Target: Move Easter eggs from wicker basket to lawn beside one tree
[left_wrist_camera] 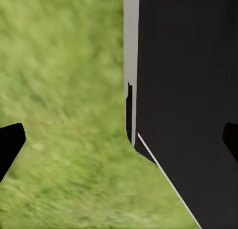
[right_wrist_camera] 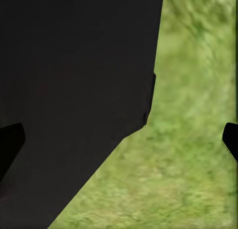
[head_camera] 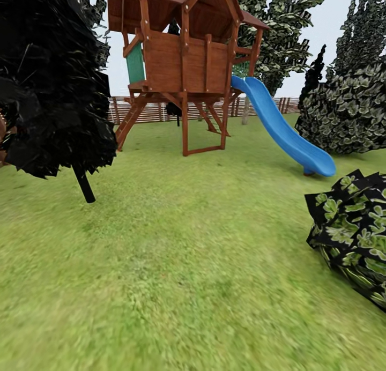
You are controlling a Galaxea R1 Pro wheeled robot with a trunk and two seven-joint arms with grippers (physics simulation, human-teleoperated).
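The Easter eggs and the wicker basket are out of view. Mottled green lawn stretches ahead of me in the head view. A leafy tree with a pale trunk stands behind the playset at the back. My left gripper hangs open over grass, its dark fingertips wide apart with nothing between them. My right gripper is open too, fingertips spread over grass and empty. A dark panel of my own body lies beside each gripper.
A near-black cypress stands close on the left on a thin trunk. A wooden playhouse with a blue slide sits ahead. A low leafy bush is near right, a bigger bush behind it. A fence runs along the back.
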